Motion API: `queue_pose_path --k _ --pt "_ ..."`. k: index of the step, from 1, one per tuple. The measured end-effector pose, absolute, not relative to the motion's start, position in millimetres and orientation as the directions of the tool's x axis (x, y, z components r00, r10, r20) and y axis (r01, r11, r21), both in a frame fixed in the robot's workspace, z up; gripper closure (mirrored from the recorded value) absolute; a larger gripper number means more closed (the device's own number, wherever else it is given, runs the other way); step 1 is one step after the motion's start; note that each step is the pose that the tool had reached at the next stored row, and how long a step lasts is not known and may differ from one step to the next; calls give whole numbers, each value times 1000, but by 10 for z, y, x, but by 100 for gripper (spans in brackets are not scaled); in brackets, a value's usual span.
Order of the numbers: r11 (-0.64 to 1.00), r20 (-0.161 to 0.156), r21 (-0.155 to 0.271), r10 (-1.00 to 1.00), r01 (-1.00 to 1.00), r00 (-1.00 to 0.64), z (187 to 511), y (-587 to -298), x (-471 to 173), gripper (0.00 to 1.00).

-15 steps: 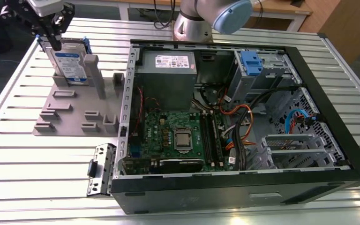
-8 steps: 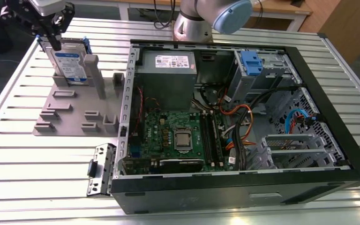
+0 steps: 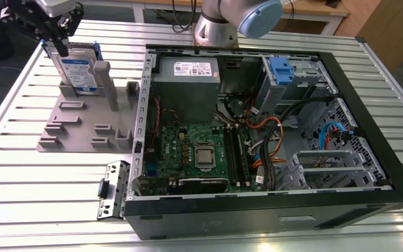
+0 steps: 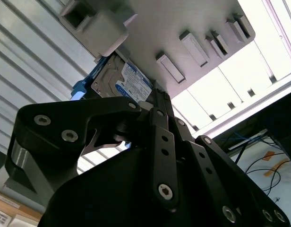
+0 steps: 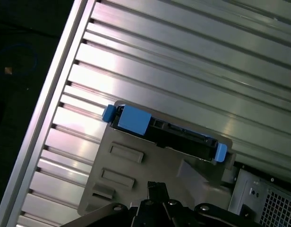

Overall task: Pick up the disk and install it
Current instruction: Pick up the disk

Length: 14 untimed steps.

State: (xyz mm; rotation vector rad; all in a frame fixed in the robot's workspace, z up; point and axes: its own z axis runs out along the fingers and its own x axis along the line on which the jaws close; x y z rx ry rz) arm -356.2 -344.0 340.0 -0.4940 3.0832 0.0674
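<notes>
1. The disk [image 3: 79, 71] stands on edge in a grey holder [image 3: 75, 126] on the slatted metal tabletop [image 3: 19, 173], at about ten o'clock in the exterior view.
2. The black tool [image 3: 56, 46] hangs just in front of the disk's top edge, near its eleven o'clock corner. One dark part of it overlaps that edge. The tool is shut and does not grip the disk; I cannot tell whether it touches it.
3. The disk's long axis is upright, with blue rails running up both side edges. Its white-and-blue label faces about six o'clock, toward the viewer.
4. The disk's lower part sits inside the holder's slot, partly behind a grey post, and is hidden.
5. In the first wrist view the disk [image 5: 178, 138] is seen edge-on as a dark strip with a blue tab at each end. The tool [image 5: 157, 187] is over the holder's grey plate.
6. In the second wrist view the tool's black linkage [image 4: 157, 94] blocks much of the disk, and part of the label [image 4: 131, 82] shows beyond it.
7. From the centre toward three o'clock in the exterior view, an open computer case [image 3: 369, 157] lies on the tabletop just beside the holder. Inside it are a grey power supply [image 3: 187, 84], a green motherboard [image 3: 194, 152] and a blue bracket [image 3: 280, 68] at one o'clock.
8. The robot arm [image 3: 236, 16] rises at twelve o'clock and is cut off by the frame edge.
</notes>
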Motion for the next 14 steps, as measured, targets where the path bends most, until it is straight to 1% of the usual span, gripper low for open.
queue_pose_path --k 14 --pt "921 -25 40 -387 -388 -922 3400 -3440 -3562 90"
